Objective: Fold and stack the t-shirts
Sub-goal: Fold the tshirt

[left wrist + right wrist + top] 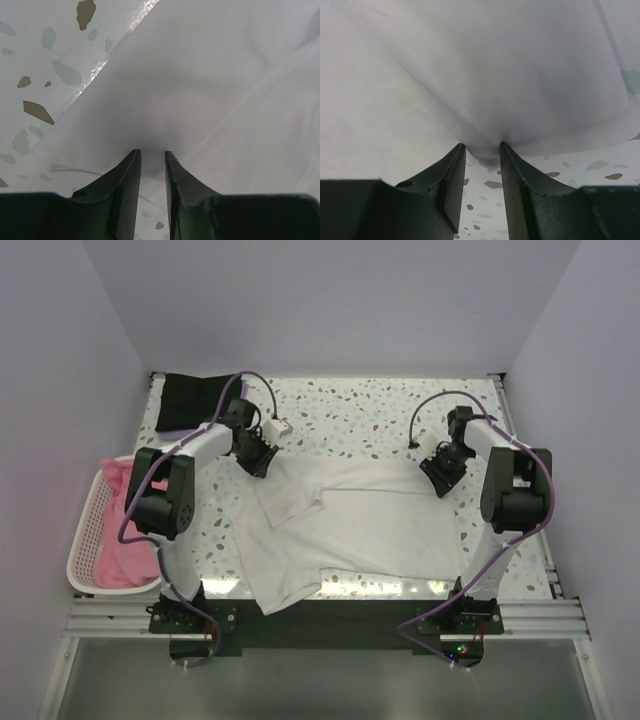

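Your left arm [185, 455] and right arm [497, 445] were white, with black joints. Purple cables [430, 400] ran off both. Your fingers [127, 190] were dark and tapered.

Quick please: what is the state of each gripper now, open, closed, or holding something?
Left gripper: partly open, closing on an edge of the white t-shirt.
Right gripper: partly open, closing on the white t-shirt too, cloth bunched between its fingers.
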Controlling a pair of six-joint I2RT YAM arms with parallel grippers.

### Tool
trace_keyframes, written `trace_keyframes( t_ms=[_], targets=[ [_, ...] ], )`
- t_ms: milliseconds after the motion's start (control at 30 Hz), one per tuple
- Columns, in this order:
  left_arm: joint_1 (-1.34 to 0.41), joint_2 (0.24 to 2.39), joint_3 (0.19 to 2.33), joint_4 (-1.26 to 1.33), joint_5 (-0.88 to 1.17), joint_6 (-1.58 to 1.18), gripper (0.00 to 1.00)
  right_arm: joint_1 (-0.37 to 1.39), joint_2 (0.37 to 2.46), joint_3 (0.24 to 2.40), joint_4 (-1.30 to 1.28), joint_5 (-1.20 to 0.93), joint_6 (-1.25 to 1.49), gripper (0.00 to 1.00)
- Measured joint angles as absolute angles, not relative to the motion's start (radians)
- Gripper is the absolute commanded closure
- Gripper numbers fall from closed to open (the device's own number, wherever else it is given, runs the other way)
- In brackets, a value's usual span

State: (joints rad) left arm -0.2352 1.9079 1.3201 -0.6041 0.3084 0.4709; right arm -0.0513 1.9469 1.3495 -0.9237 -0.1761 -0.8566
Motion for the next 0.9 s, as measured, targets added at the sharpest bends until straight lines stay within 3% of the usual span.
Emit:
trace_keyframes(
  t_ms=[167, 333, 633, 900],
  targets=[
    [-0.233, 1.942, 1.303, -0.572, 0.27, 0.463, 0.8, -0.051, 1.942, 1.342, -0.923, -0.169, -0.857, 0.63],
    [-0.229, 1.908, 1.253, -0.532, 0.258, 0.464, 0.87, -0.051, 1.939, 1.341, -0.925, -0.155, -0.848, 0.72],
    [-0.225, 1.787, 1.24, -0.545, 0.303, 0.453, 0.9, -0.052, 1.905, 1.478, -0.964, -0.181, -0.744, 0.71],
    [-0.224, 1.843, 1.258, -0.508, 0.318, 0.408, 0.91, -0.037, 1.905, 1.493, -0.917, -0.174, -0.666, 0.72]
  ],
)
